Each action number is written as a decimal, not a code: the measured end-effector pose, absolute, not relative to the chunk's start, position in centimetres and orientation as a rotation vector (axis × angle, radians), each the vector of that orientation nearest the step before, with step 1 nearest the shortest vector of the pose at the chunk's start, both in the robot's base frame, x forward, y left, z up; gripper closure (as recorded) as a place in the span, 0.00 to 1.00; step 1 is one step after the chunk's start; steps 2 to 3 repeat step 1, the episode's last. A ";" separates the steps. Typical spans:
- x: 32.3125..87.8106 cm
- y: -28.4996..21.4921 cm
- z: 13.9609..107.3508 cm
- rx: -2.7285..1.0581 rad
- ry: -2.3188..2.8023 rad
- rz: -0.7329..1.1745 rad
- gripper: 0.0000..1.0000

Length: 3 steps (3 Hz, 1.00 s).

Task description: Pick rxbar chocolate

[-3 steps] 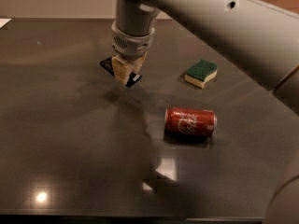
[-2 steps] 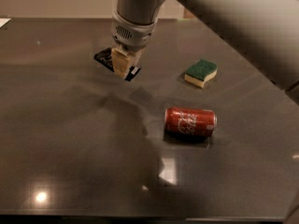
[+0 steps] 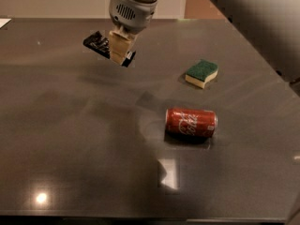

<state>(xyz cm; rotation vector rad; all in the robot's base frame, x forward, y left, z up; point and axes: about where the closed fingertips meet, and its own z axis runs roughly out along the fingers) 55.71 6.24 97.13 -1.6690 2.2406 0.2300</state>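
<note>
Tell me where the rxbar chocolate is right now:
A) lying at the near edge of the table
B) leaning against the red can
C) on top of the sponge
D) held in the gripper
D: the rxbar chocolate sits crosswise in the gripper over the far left part of the table. It is well apart from the sponge and from the red can, which lies on its side.

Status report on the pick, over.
Gripper at far side, shut on rxbar chocolate. It looks held above the table. Soda can and sponge well clear.

glossy dark table, beige wall
</note>
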 end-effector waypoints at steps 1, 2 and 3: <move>55.7 6.3 97.1 -1.668 2.240 0.230 1.00; 55.7 6.3 97.1 -1.668 2.240 0.230 1.00; 55.7 6.3 97.1 -1.668 2.240 0.230 1.00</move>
